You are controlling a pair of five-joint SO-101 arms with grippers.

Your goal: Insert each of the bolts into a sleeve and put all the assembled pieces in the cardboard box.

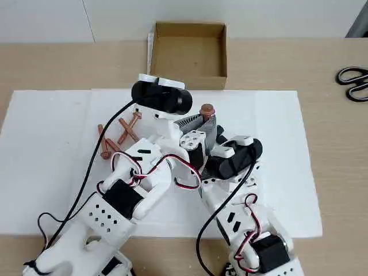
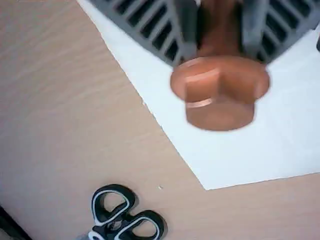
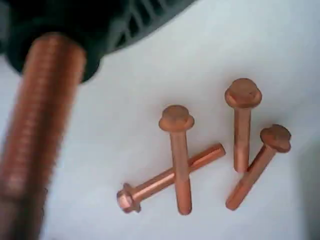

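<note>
Bolt (image 2: 220, 92) clamped in left jaws, head outward; right jaws cannot be told; cardboard box (image 1: 190, 83) shows bare floor.

Two arms leaned in toward each other.
The left arm (image 1: 123, 195) stood at the near left and the right arm (image 1: 253, 236) at the near right, both bent forward and inward. The left gripper (image 2: 220, 27) was pinched tight on a bolt (image 2: 220, 92), just under its head. The right gripper (image 1: 216, 133) sat right beside it, very close.

No legible txt, nos. or labels
</note>
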